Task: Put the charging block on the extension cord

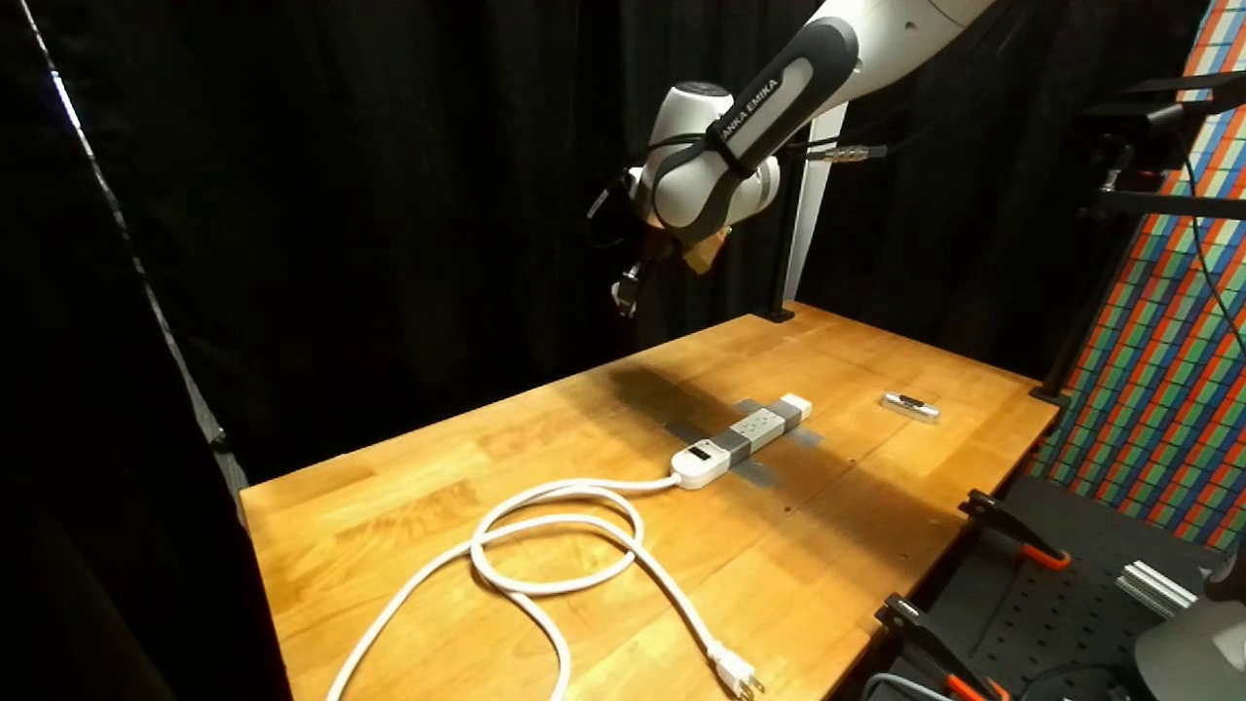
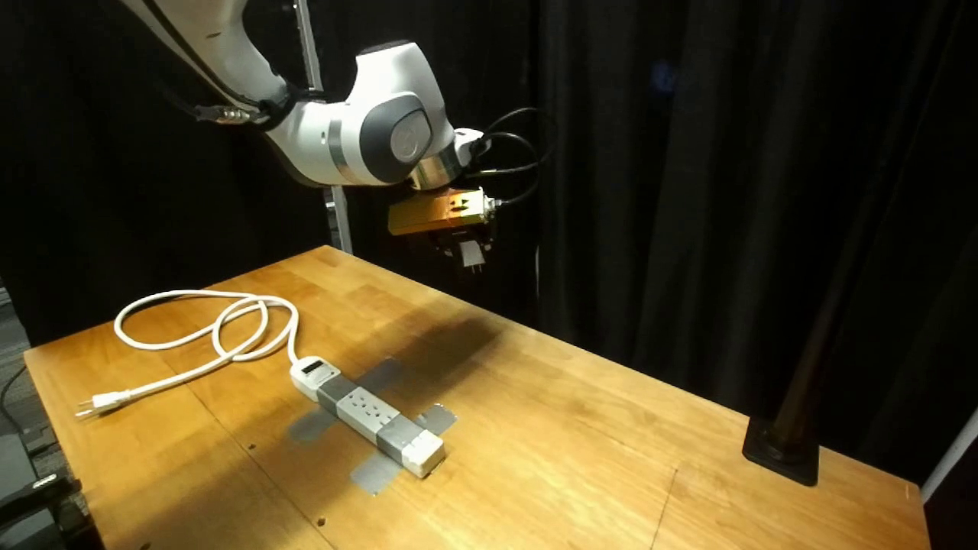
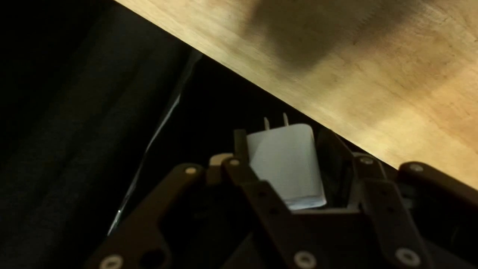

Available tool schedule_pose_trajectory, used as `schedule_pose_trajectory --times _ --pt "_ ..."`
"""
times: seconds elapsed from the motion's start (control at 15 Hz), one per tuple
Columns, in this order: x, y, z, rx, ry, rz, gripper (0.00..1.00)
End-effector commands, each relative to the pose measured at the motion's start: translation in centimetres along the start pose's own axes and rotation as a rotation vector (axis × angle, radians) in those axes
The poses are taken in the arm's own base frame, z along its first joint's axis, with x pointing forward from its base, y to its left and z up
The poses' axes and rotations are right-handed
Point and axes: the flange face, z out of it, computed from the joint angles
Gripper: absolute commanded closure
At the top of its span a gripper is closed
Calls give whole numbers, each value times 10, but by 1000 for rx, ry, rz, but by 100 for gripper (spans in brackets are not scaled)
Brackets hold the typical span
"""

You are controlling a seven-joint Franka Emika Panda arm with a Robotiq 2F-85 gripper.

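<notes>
pincer (image 3: 284, 149): grasping the charging block (image 3: 286, 168), which sits slightly tilted in the wrist view between two dark fingers (image 3: 241, 145)
charging block: up in the air, higher than the desk (image 2: 581, 428) and well apart from the extension cord (image 2: 368, 411); the wrist view shows it against the dark beyond the desk's edge
prongs (image 2: 477, 268): two, pointing down from the charging block in an exterior view
extension cord: lying on the desk, its white cable (image 1: 647, 486) in loose loops, its socket strip (image 1: 757, 425) with the outlets facing up
grey tape (image 2: 399, 437): two bands across the socket strip, with patches on the desk beside it
cord plug (image 1: 732, 668): white, resting on the desk near an edge in both exterior views
pale bar (image 1: 910, 409): dark on top, lying on the desk apart from the socket strip in an exterior view
arm (image 2: 393, 137): white and dark grey, reaching in from the top in both exterior views
clamps (image 1: 1012, 528): two, black and orange, at the desk's edge in an exterior view
curtain (image 1: 389, 243): black, behind the desk
</notes>
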Motion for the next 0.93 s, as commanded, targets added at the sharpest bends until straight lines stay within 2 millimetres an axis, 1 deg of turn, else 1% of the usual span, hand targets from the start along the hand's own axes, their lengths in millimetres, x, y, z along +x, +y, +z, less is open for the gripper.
schedule_pose_trajectory --times 0.0,0.07,0.13,0.2,0.4,0.53,0.67,0.8,0.87 --pt "-41 -21 -29 72 138 -73 76" --pt "-52 -33 -31 104 161 -101 76" --pt "-63 -50 -32 150 166 -127 76" --pt "-78 -61 -34 196 157 -161 76" --pt "-122 -79 -44 303 121 -260 76" --pt "-161 -77 -54 303 49 -334 76" --pt "-194 -68 -67 268 7 -429 76" --pt "-213 -60 -70 256 28 -534 76" --pt "-218 -56 -70 253 54 -577 76"
